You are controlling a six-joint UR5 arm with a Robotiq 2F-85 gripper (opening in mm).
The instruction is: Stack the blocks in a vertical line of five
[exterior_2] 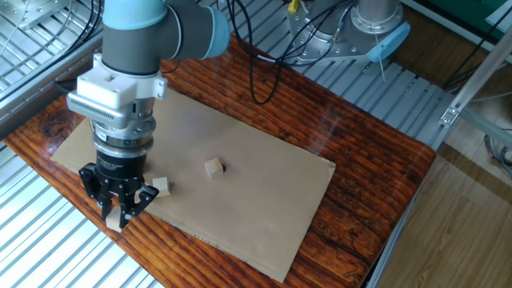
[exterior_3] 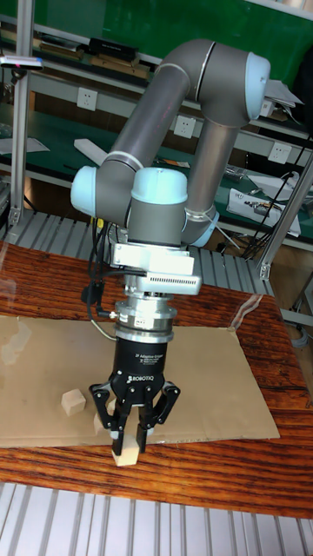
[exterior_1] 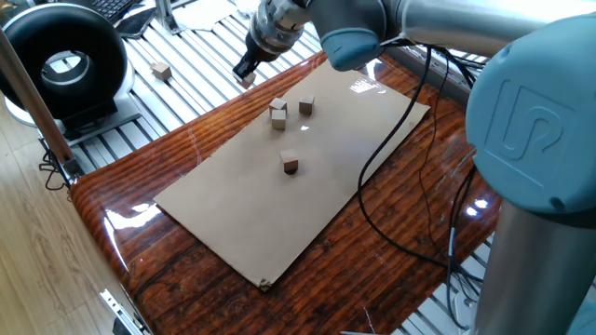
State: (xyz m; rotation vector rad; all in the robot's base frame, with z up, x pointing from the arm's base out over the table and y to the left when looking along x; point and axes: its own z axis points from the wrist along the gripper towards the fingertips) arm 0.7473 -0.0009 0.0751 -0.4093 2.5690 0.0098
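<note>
Above the cardboard's edge, pincer [exterior_3: 127, 440] marked ROBOTIQ, pinching one block [exterior_3: 126, 452].

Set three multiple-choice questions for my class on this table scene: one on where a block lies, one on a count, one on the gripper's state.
1. Where does the stray block lie?
A. On the floor
B. On the metal slats
C. On top of another block

2. How many blocks lie on the cardboard sheet?
A. One
B. Three
C. Five

3. What state is the gripper in?
A. Open and empty
B. Shut on a cable
C. Shut on the held block

Answers:
1 B: it sits on the slats, well away from the sheet.
2 B: one fixed view shows three separate cubes on the sheet.
3 C: the fingers are closed around a cube that hangs between them.
</note>
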